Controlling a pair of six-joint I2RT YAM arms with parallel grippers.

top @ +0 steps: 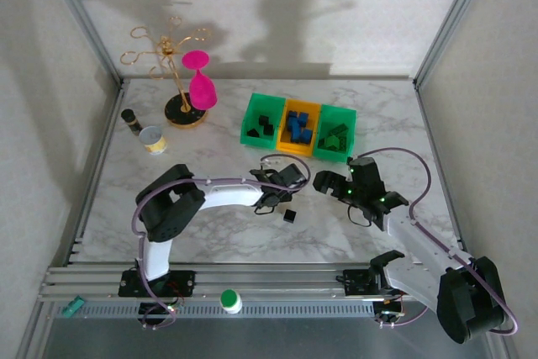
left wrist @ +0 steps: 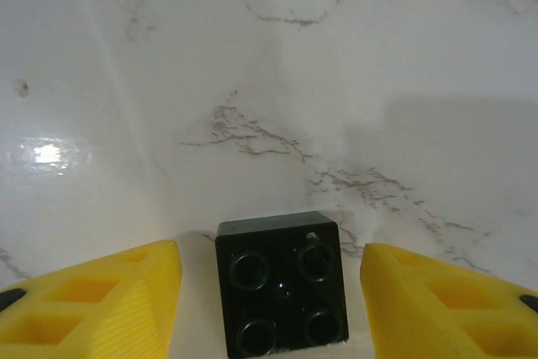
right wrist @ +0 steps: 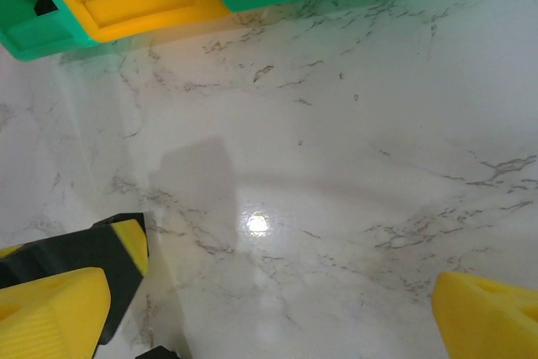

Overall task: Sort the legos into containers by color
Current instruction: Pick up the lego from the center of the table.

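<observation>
One black lego point(left wrist: 282, 285) lies studs-up on the marble table, also seen in the top view point(top: 290, 216). My left gripper point(left wrist: 271, 296) is open near it, and its wrist view shows a gap between the brick and each yellow finger point(left wrist: 109, 300). In the top view the left gripper point(top: 279, 193) is just behind and left of that brick. My right gripper point(top: 333, 183) stands open to its right, with nothing between its fingertips point(right wrist: 269, 325). The containers sit behind: a left green bin point(top: 263, 119) with black bricks, a yellow bin point(top: 298, 126) with blue bricks, and a right green bin point(top: 337, 134) with green bricks.
A gold jewellery stand point(top: 176, 81) with a pink glass point(top: 201, 81) stands at the back left, with a small tin can point(top: 153, 139) and a dark cylinder point(top: 131, 118) near it. Grey frame posts border the table. The bins' near walls point(right wrist: 143, 2) lie just ahead of the right gripper.
</observation>
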